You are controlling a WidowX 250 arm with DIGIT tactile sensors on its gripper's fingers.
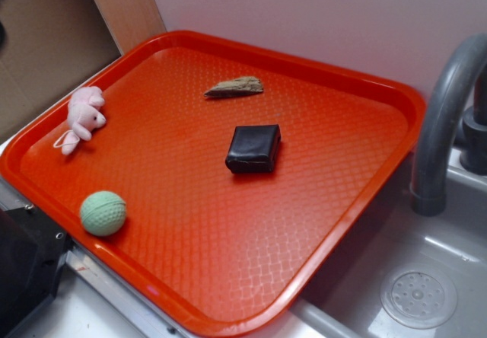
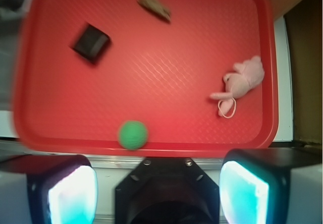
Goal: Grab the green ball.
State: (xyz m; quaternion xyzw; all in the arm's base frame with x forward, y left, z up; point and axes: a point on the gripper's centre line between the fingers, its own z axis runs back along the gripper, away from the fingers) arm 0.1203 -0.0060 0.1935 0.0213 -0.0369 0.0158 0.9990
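Observation:
The green ball (image 1: 103, 213) is small, pale mint and dimpled. It lies on the orange tray (image 1: 228, 277) near its front left edge. In the wrist view the green ball (image 2: 133, 134) sits near the tray's near rim (image 2: 151, 148), below and left of centre. My gripper (image 2: 158, 191) is open and empty, high above the counter, short of the tray; its two pads (image 2: 70, 193) glow at the bottom corners. In the exterior view a black fixture shows at the bottom left.
A pink plush toy (image 1: 82, 116) lies at the tray's left edge. A black block (image 1: 253, 148) sits mid-tray and a brown wood-like piece (image 1: 234, 87) farther back. A grey faucet (image 1: 441, 125) and a sink with a drain (image 1: 418, 298) are to the right.

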